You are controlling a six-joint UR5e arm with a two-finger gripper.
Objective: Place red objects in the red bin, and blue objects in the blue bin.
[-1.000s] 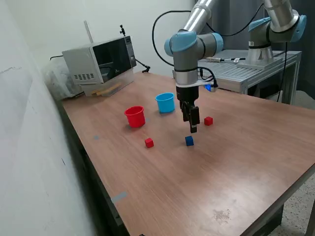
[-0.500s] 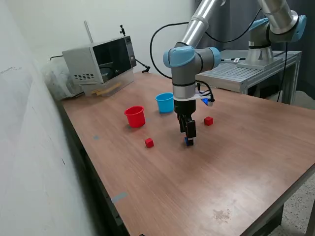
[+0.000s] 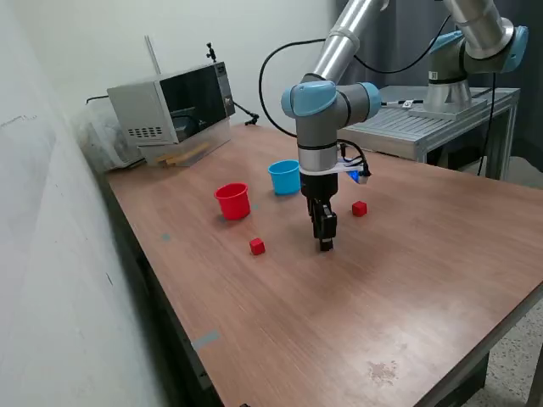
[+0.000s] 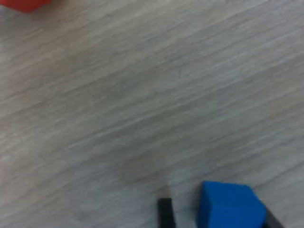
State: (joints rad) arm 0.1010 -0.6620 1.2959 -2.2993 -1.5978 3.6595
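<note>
My gripper (image 3: 325,244) is down at the table, just right of its middle in the exterior view. It hides a dark blue cube there. In the wrist view that blue cube (image 4: 230,208) sits on the wood between my two dark fingers (image 4: 165,213). A gap shows between one finger and the cube, so the jaws are open around it. One red cube (image 3: 257,246) lies to the exterior view's left of the gripper, another red cube (image 3: 360,208) behind it to the right. The red cup (image 3: 232,201) and the light-blue cup (image 3: 285,176) stand upright farther back. No second blue cube shows.
A grey microwave (image 3: 170,106) stands at the table's far left corner. A second arm's base sits on a metal stand (image 3: 441,119) behind the table. A white wall runs along the exterior view's left.
My gripper has come down from above the blue cube to table level, and its fingers now stand on either side of it. The cups and red cubes have not moved.
</note>
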